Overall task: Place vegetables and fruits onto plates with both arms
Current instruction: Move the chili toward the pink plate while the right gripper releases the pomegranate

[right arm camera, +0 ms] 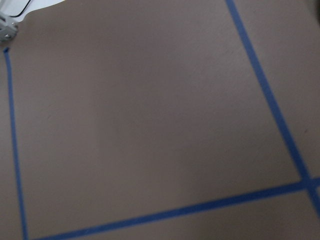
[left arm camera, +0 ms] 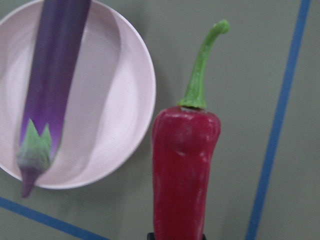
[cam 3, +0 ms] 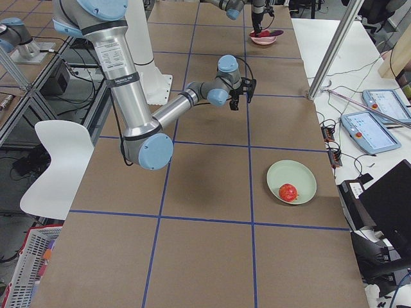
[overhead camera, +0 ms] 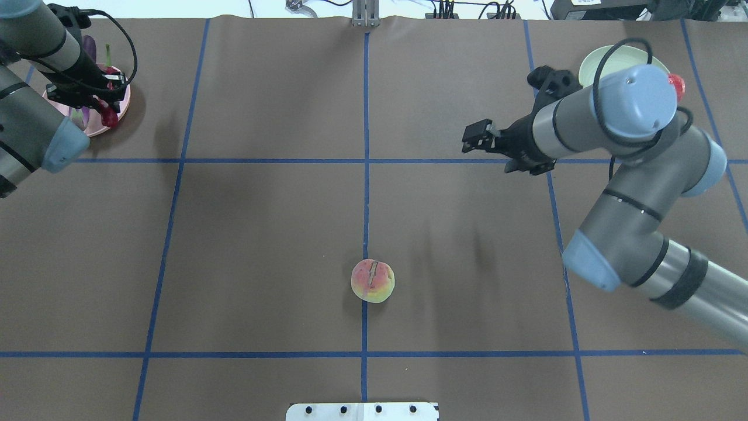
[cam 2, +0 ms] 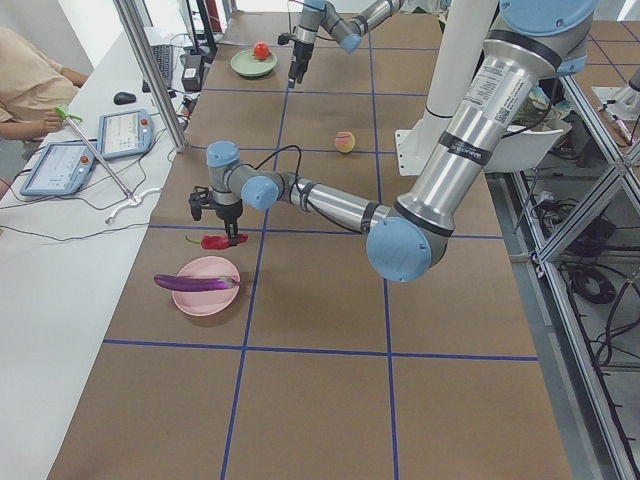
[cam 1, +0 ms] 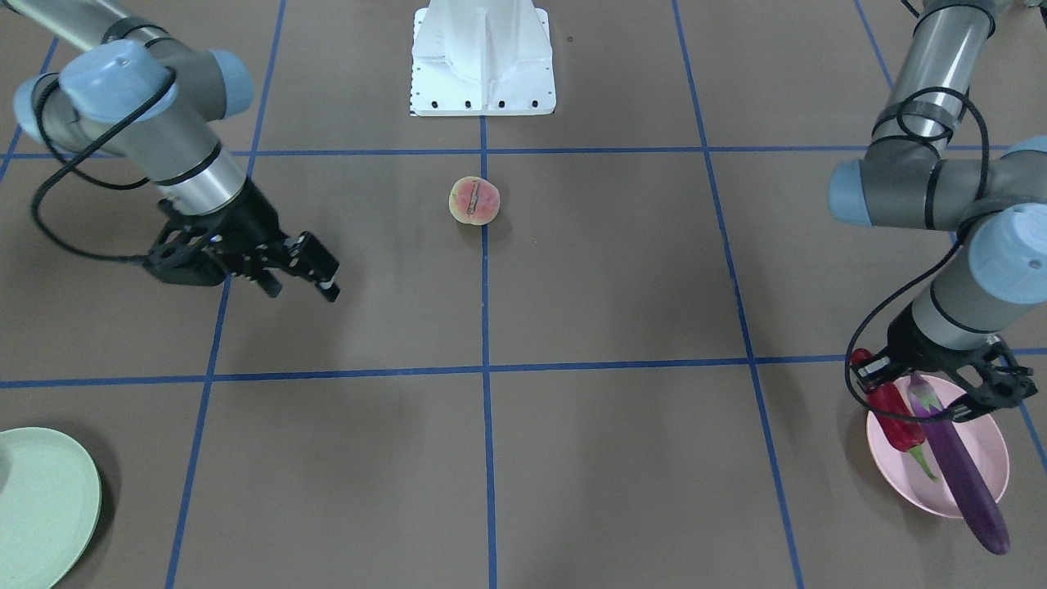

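Observation:
My left gripper point(cam 1: 875, 376) is shut on the tip end of the red chili pepper point(cam 1: 896, 417) and holds it just above the rim of the pink plate point(cam 1: 908, 487). In the left wrist view the chili point(left arm camera: 185, 165) hangs beside the plate point(left arm camera: 110, 100). The purple eggplant point(cam 1: 961, 470) lies across that plate and sticks out over its edge. The peach point(overhead camera: 373, 280) sits on the table's centre line near the robot base. The pomegranate point(cam 3: 288, 191) lies on the mint green plate point(cam 3: 302, 173). My right gripper point(overhead camera: 479, 137) is open and empty, above bare table between that plate and the peach.
The white robot base point(cam 1: 483, 57) stands behind the peach. Blue tape lines point(overhead camera: 365, 175) grid the brown table. An operator point(cam 2: 25, 85) and tablets point(cam 2: 95, 145) are beyond the table's far edge.

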You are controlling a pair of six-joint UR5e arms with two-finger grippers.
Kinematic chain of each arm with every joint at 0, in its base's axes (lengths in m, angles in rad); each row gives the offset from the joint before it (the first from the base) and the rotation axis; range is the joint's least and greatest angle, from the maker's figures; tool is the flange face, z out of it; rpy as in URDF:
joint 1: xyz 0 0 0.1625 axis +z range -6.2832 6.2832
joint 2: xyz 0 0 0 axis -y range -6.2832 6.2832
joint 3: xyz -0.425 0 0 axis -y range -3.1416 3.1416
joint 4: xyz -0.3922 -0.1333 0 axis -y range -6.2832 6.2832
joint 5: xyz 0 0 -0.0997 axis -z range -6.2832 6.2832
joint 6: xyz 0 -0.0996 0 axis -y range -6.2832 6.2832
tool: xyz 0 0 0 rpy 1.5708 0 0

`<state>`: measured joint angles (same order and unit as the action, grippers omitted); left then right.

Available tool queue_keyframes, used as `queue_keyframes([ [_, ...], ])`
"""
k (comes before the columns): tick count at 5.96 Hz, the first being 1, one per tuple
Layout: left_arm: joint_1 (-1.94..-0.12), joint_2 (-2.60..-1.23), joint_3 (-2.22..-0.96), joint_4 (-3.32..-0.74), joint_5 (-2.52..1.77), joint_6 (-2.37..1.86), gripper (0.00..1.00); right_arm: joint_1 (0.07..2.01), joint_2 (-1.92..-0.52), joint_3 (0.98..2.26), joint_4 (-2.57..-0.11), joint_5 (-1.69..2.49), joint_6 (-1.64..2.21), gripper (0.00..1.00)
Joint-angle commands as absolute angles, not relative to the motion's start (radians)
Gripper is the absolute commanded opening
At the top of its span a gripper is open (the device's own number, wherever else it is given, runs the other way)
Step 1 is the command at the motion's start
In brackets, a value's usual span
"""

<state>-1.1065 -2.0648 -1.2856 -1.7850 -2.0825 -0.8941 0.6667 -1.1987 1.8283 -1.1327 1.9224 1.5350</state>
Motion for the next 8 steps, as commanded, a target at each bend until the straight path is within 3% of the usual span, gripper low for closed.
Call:
queue_keyframes([
  [1, -1.134, -2.15, -1.095, -1.831, -2.047, -0.831, 0.0, 0.434, -1.157, 1.955, -1.326, 1.788, 1.614, 1.0],
  [2, -1.14, -2.204, -1.0, -1.86, -2.045, -0.815, 0.19, 0.372, -1.155, 1.954, -1.334, 1.726, 1.617, 1.0],
  [3, -1.146, -2.223, -0.996, -1.867, -2.046, -0.816, 0.99, 0.327, -1.151, 1.947, -1.338, 1.674, 1.63, 1.0],
  [8, -1.147, -2.224, -1.12, -1.85, -2.094, -0.905, 1.0, 0.268, -1.034, 1.823, -1.324, 1.542, 1.778, 1.0],
])
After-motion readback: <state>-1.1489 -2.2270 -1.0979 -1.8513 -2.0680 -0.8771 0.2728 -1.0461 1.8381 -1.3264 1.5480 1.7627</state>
